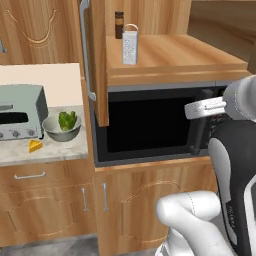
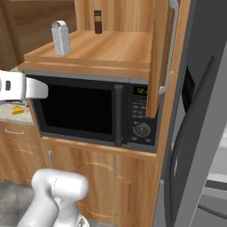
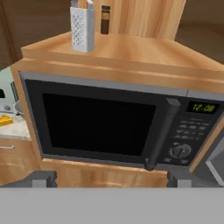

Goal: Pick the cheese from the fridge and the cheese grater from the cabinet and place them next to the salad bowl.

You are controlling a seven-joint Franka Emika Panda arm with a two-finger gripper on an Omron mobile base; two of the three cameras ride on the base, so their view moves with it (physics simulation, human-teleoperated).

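Note:
The silver-white cheese grater [image 1: 130,45] [image 2: 60,38] [image 3: 82,29] stands upright on the shelf of the open wooden cabinet [image 1: 165,57], above the microwave. The cabinet's doors [image 1: 96,60] [image 2: 162,53] are swung wide. The yellow-orange cheese [image 1: 35,146] [image 2: 17,110] [image 3: 5,120] lies on the counter right in front of the salad bowl [image 1: 62,127]. My gripper [image 3: 112,177] is open, its two tips far apart with nothing between them. It faces the microwave door, below the grater's shelf. The grey fridge [image 2: 201,133] stands at the right.
A black microwave [image 1: 150,125] [image 3: 100,122] fills the unit under the shelf. A dark brown bottle [image 1: 119,25] [image 3: 105,19] stands behind the grater. A grey-green toaster oven [image 1: 20,112] sits left of the bowl on the pale counter [image 1: 55,152]. Wooden drawers and doors are below.

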